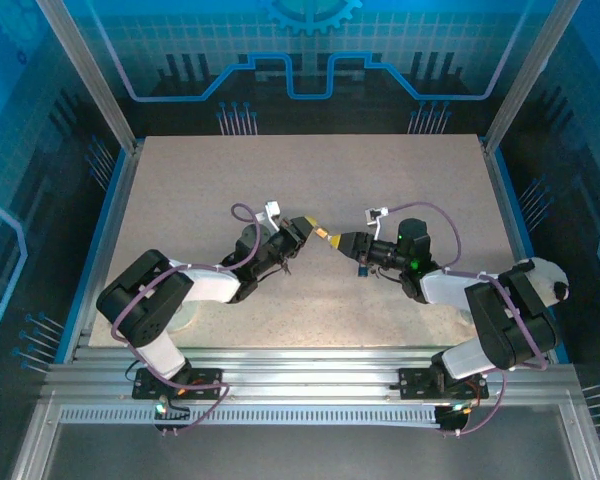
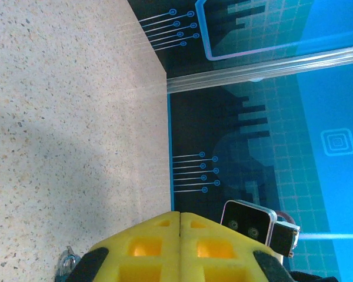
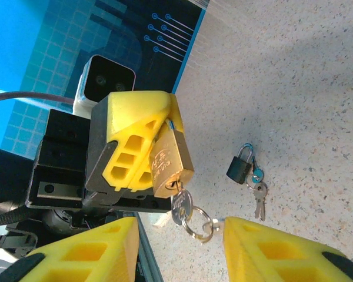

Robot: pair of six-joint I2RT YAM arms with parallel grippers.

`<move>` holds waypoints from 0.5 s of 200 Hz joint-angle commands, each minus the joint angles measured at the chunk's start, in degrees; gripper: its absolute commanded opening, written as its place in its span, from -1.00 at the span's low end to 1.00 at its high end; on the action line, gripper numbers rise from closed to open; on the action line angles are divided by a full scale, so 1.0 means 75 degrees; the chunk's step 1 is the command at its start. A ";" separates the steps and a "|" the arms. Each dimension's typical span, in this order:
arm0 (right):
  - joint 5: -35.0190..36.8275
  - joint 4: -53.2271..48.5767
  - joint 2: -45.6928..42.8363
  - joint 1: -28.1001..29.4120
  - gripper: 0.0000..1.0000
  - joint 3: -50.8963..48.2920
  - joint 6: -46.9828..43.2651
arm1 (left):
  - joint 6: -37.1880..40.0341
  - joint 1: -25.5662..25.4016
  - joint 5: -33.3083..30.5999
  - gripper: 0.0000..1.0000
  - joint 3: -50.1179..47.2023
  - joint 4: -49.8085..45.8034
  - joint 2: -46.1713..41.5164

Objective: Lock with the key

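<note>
Clamping the brass-coloured metal padlock (image 3: 169,161) by its shackle, my left pincer (image 3: 152,136) is closed tight on it above the middle of the speckled beige worktop (image 3: 294,88); a silver key (image 3: 180,205) sits in the padlock's keyhole end, with a wire ring (image 3: 201,226) hanging from it; my right pincer (image 3: 179,238) faces it, partly open and gripping nothing, the ring between its yellow fingers (image 3: 282,255); whether the ring touches one of them I cannot tell; farther out, a small dark padlock (image 3: 240,167) lies on the worktop near its middle, a bunch of keys (image 3: 257,197) just beside it.
</note>
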 commanded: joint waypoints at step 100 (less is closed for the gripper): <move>0.0133 0.0246 0.0002 0.0071 -0.21 0.0073 -0.0134 | -0.0149 -0.0066 0.0158 -1.00 0.0103 0.0547 0.0090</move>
